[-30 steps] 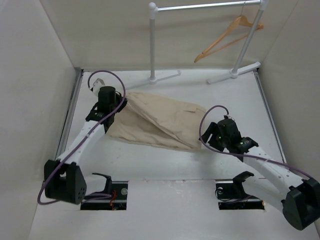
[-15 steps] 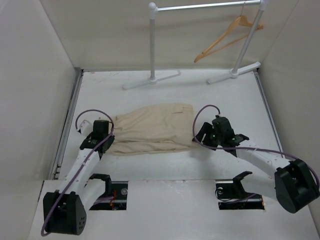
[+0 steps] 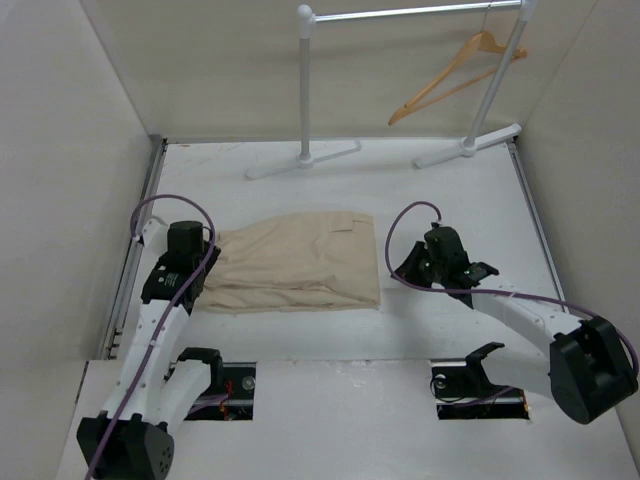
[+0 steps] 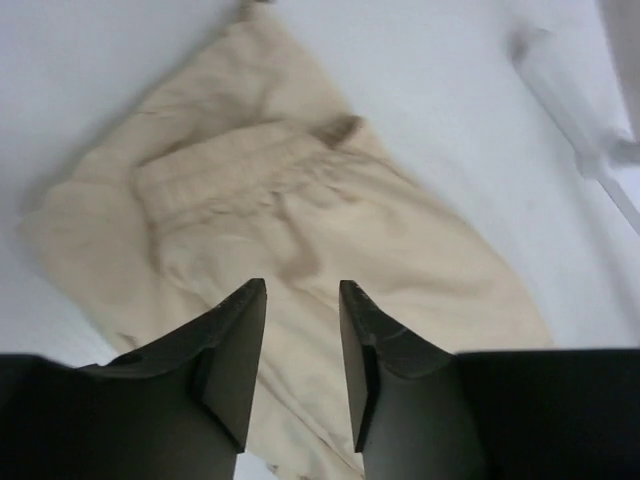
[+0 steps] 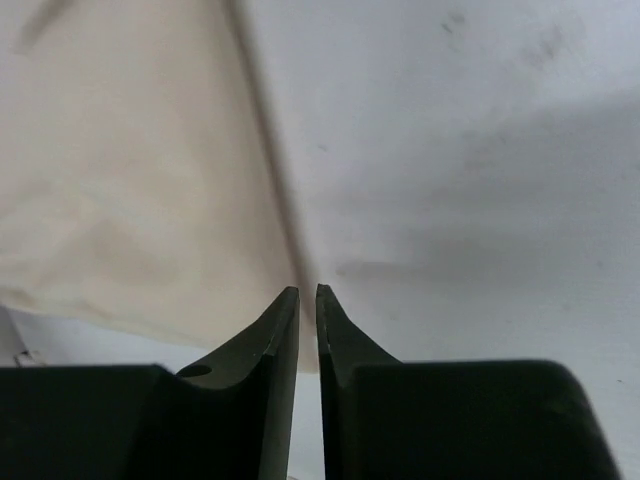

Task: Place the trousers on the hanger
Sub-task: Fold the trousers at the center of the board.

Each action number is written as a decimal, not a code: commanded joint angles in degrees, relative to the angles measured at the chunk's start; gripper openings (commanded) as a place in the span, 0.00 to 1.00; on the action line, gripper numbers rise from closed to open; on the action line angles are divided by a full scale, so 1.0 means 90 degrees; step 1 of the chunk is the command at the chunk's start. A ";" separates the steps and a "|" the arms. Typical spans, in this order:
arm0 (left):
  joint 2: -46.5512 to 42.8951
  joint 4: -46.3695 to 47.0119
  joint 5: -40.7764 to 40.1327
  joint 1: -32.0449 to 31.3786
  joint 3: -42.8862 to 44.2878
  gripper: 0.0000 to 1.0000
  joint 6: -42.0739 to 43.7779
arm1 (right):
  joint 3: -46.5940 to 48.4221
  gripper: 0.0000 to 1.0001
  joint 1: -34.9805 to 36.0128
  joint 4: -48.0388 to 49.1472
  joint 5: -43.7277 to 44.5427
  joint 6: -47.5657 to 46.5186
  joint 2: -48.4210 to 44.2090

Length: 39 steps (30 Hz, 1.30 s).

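The beige trousers lie folded flat on the white table between my two arms. In the left wrist view the trousers spread out under the fingertips, waistband facing away. My left gripper hovers over their left end, and its jaws stand open with nothing between them. Just off the right edge sits my right gripper. In the right wrist view its jaws are shut to a thin slit, with the edge of the trousers beyond and to the left. The wooden hanger hangs on the rail at the back right.
The white garment rail stands at the back on two posts, with flat feet reaching onto the table; one foot shows in the left wrist view. Pale walls close in on the left, right and back.
The trousers dropped from a lifted, stretched pose to lying flat and folded. My left arm pulled back to the near left and its jaws opened. My right jaws closed.
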 commanded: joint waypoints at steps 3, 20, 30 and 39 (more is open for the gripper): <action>0.0905 0.0477 -0.0371 -0.1643 0.0442 0.27 -0.0008 | 0.0983 0.12 0.0303 0.0011 -0.0388 -0.0295 -0.0242; 0.3105 0.3088 0.1074 0.0356 -0.0116 0.32 0.0744 | -0.0735 0.11 0.1086 0.2161 -0.0273 0.1337 0.1021; 0.2654 0.2257 0.0948 -0.1945 0.1193 0.31 0.0598 | 0.0562 0.31 0.0794 0.0812 -0.0165 0.0624 -0.0105; 0.3690 0.2716 0.0723 -0.4213 0.1116 0.27 -0.0408 | 0.2925 0.13 0.0012 0.1369 -0.0518 0.0291 0.3165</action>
